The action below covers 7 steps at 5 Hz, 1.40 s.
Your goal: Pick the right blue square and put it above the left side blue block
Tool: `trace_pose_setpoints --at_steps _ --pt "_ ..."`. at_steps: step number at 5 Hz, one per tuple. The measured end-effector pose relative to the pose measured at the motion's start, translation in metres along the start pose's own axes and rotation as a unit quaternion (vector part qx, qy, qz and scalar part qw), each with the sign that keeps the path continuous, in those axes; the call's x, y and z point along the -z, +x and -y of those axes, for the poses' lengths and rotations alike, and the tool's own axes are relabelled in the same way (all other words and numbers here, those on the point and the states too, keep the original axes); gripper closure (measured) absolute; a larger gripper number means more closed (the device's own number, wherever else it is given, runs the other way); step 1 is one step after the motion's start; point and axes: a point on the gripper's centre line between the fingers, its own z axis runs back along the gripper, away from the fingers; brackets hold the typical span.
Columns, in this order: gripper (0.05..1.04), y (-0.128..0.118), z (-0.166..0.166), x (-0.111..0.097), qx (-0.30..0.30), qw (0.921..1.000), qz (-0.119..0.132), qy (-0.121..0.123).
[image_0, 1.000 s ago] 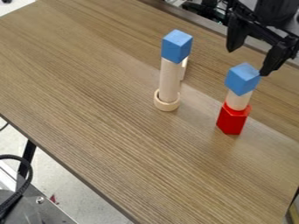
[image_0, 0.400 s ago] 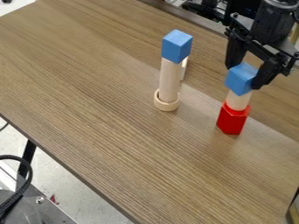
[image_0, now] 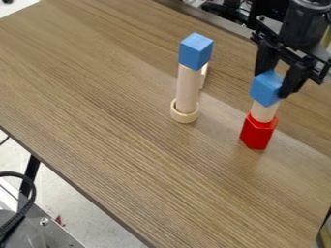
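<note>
My gripper (image_0: 271,85) hangs at the upper right, its two fingers shut on the right blue block (image_0: 264,90), one finger behind its left side and one against its right side. That block sits on a short pale wooden cylinder (image_0: 263,111), which stands on a red block (image_0: 257,133). To the left, the other blue block (image_0: 195,51) rests on top of a tall pale wooden cylinder (image_0: 188,89), whose foot is inside a wooden ring (image_0: 184,116).
Another pale wooden piece (image_0: 204,76) stands partly hidden behind the tall cylinder. The wooden table (image_0: 142,145) has its front edge running from left down to the bottom. Black equipment and cables lie beyond the back edge.
The gripper has come down and left from above the right stack to around its blue block, and its fingers have drawn closer together. Both stacks stand where they were.
</note>
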Motion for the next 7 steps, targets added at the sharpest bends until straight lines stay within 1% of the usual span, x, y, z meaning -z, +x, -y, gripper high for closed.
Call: trace_pose_setpoints --at_steps 1,2,3,4,6,7 --pt "0.522 -0.001 -0.001 -0.021 -0.001 0.9998 0.017 -0.012" --pt "0.522 -0.005 -0.012 -0.037 -0.017 0.9996 0.020 -0.005" --pt "0.522 -0.012 -0.021 -0.051 -0.043 0.9989 0.013 0.013" --pt "0.522 -0.020 -0.032 -0.068 -0.066 0.9975 0.023 0.008" --pt "0.522 -0.032 -0.054 -0.083 -0.120 0.9922 0.032 0.009" --pt "0.522 -0.037 -0.062 -0.080 -0.138 0.9901 0.025 0.005"
